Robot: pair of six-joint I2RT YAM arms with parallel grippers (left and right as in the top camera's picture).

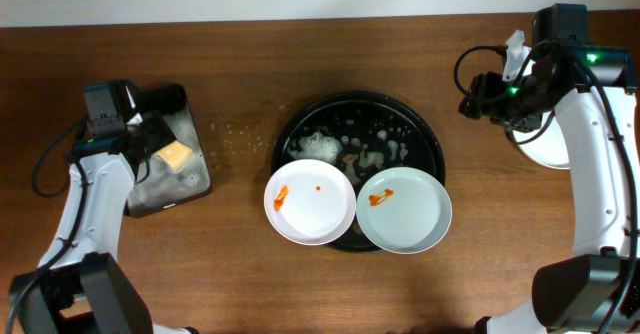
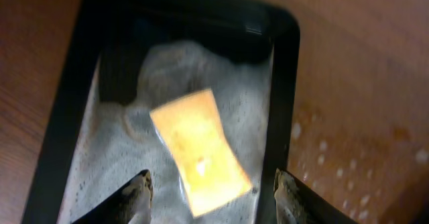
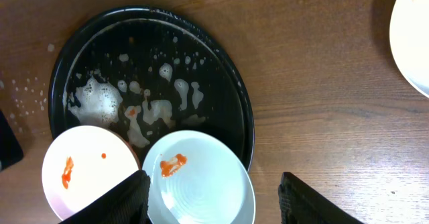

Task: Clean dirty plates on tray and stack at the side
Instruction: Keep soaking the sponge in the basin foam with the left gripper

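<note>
Two dirty plates lie on the front of the round black tray [image 1: 358,124]: a white plate [image 1: 310,201] with orange smears at left and a pale blue plate [image 1: 404,210] with an orange smear at right. Both show in the right wrist view, white plate [image 3: 84,174] and blue plate [image 3: 201,187], on the foamy tray [image 3: 154,56]. A white plate [image 1: 548,146] with an orange spot lies at the right under my right arm; its edge shows in the right wrist view [image 3: 409,36]. My right gripper [image 3: 214,200] is open and empty, high above the tray. My left gripper [image 2: 211,194] is open over a yellow sponge [image 2: 201,150] in a soapy basin.
The rectangular black basin [image 1: 195,179] with foam and the sponge [image 1: 174,154] stands at the left. Water drops spot the wood between basin and tray [image 1: 240,134]. Foam patches lie on the tray's bare back half.
</note>
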